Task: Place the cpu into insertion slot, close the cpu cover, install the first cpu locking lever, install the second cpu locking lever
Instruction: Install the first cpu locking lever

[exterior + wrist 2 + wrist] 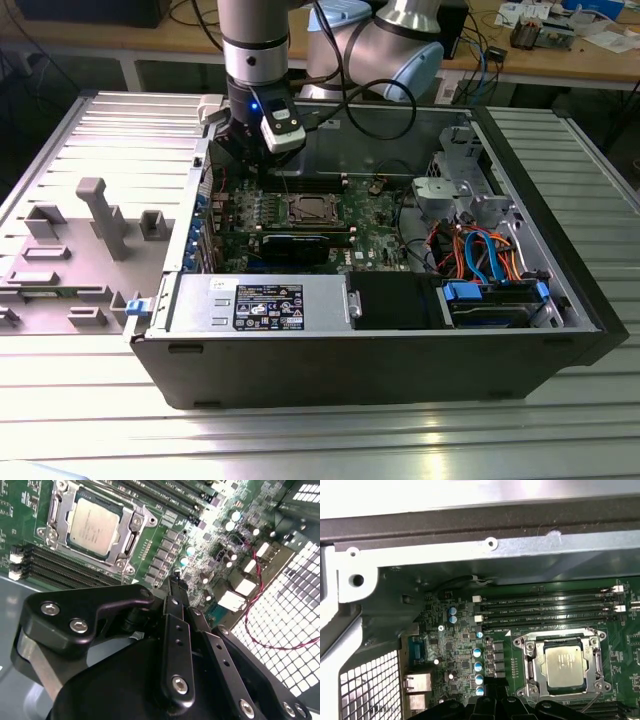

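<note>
Cpu (93, 524) under cpu cover (131, 541) in both wrist views; exterior view: arm above; hand (176, 582) narrow, empty.

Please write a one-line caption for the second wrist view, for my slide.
Black gripper hovers over the green motherboard, beside the socket where the silvery square cpu sits under the closed thin metal cpu cover.

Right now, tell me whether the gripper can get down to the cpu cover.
Probably yes. The gripper hangs above the motherboard, off to one side of the cpu cover, and nothing stands over the cover or between the two.
</note>
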Robot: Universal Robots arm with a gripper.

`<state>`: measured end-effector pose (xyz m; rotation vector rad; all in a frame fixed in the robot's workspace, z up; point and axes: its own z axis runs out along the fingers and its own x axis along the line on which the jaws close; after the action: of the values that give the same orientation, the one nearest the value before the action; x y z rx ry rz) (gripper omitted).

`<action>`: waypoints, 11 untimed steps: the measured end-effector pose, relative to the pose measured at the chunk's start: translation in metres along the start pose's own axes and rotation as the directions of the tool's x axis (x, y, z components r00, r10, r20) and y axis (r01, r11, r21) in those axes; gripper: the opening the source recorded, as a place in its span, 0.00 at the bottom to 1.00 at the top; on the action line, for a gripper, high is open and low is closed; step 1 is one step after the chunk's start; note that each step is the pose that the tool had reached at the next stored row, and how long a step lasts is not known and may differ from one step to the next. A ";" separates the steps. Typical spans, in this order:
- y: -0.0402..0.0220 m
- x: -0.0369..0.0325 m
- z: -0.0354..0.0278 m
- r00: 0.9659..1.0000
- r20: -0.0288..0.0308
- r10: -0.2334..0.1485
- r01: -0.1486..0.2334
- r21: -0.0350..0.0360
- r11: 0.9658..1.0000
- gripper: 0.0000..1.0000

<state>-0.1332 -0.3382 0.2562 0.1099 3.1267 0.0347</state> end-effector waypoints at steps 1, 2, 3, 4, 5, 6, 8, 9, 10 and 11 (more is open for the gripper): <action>0.0011 0.0001 0.0000 1.000 0.000 0.000 0.000 0.000 1.000 0.11; 0.0022 0.0001 0.0000 1.000 0.000 0.000 0.000 0.000 1.000 0.11; 0.0030 0.0002 0.0000 1.000 0.000 0.000 0.000 0.000 1.000 0.11; 0.0039 0.0003 0.0000 1.000 0.000 0.000 0.000 0.000 1.000 0.11; 0.0047 0.0003 0.0001 1.000 0.000 0.000 0.000 0.000 1.000 0.11; 0.0057 0.0004 0.0001 1.000 0.000 0.000 0.000 0.000 1.000 0.11; 0.0079 0.0003 0.0002 1.000 0.000 0.000 0.000 0.000 1.000 0.11; 0.0087 0.0003 0.0002 1.000 0.000 0.000 0.000 0.000 1.000 0.11; 0.0101 0.0003 0.0002 1.000 0.000 0.000 0.000 0.000 1.000 0.11; 0.0112 0.0002 0.0002 1.000 0.000 0.000 0.000 0.000 1.000 0.11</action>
<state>-0.1326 -0.3271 0.2562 0.1095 3.1269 0.0346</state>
